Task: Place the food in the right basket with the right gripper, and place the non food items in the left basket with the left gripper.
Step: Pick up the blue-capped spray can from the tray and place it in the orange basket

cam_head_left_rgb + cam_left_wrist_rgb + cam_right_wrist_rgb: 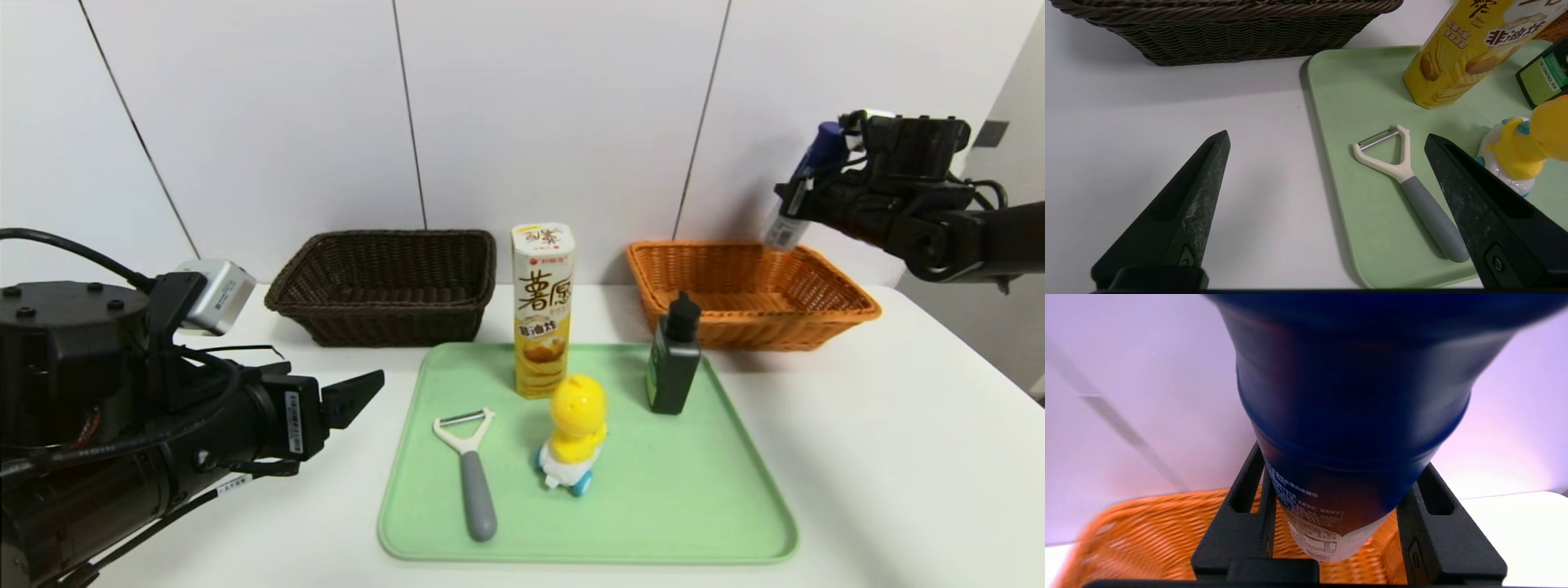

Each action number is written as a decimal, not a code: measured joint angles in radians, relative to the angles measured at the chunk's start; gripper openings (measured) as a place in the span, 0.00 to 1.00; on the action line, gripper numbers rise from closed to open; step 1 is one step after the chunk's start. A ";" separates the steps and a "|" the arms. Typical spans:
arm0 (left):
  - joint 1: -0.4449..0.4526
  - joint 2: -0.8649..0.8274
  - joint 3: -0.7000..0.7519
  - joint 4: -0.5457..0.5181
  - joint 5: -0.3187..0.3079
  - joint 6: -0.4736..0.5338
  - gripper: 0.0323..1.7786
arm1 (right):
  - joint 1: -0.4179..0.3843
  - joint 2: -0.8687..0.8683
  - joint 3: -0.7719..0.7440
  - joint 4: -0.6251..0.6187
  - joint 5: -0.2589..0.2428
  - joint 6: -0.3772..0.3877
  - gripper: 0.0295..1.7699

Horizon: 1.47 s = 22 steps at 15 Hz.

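Wide-spread left gripper [353,398] idles tableside; right gripper [796,198] clasps a smooth blue-and-white bottle [804,186].

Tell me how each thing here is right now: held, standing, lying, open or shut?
Blue-and-white container: held, tilted, above the orange basket
Right tool: shut on the container
Left tool: open, beside the tray
Yellow snack box: standing
Dark bottle: standing, capped
Peeler: lying flat

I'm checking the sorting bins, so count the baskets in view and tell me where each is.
2: the dark brown basket behind the tray's left side, and the orange basket behind its right side. No hidden ones can be ruled out.
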 joint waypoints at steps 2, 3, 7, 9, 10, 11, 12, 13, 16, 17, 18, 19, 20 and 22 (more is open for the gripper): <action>0.000 0.001 -0.002 0.000 -0.001 0.000 0.95 | -0.006 0.051 -0.020 -0.001 -0.001 0.001 0.45; 0.000 0.001 -0.002 0.000 -0.002 0.000 0.95 | -0.007 0.067 -0.022 -0.001 -0.002 0.001 0.45; 0.000 0.004 -0.001 0.000 -0.003 0.000 0.95 | -0.008 0.097 -0.024 0.000 -0.003 0.001 0.45; 0.000 0.006 -0.001 0.000 -0.003 0.000 0.95 | -0.007 0.102 -0.022 0.006 -0.005 0.001 0.45; 0.000 0.008 -0.001 0.001 -0.003 0.000 0.95 | -0.007 0.103 -0.020 0.007 -0.005 0.002 0.45; 0.000 0.010 -0.001 0.000 -0.003 0.000 0.95 | -0.009 0.104 -0.017 0.008 -0.006 0.002 0.45; 0.000 0.012 -0.001 0.001 -0.003 0.000 0.95 | -0.010 0.104 -0.011 0.008 -0.005 0.000 0.45; 0.000 0.013 -0.001 0.001 -0.003 0.000 0.95 | -0.010 0.104 -0.003 0.008 -0.005 0.000 0.45; 0.000 0.016 -0.001 0.001 -0.005 0.000 0.95 | -0.009 0.105 0.023 0.005 -0.004 0.000 0.45; 0.000 0.017 -0.001 0.000 -0.004 0.000 0.95 | -0.009 0.105 0.027 0.005 -0.005 -0.001 0.45; 0.000 0.018 -0.001 0.001 -0.004 0.000 0.95 | -0.009 0.106 0.029 0.005 -0.005 -0.001 0.45; 0.000 0.020 -0.001 0.001 -0.004 0.000 0.95 | -0.009 0.109 0.031 0.004 -0.005 -0.003 0.45; 0.000 0.021 -0.001 0.000 -0.004 0.000 0.95 | -0.009 0.112 0.035 0.000 -0.005 -0.005 0.45; 0.000 0.022 -0.001 0.000 -0.004 0.000 0.95 | -0.011 0.114 0.044 0.000 -0.004 -0.003 0.45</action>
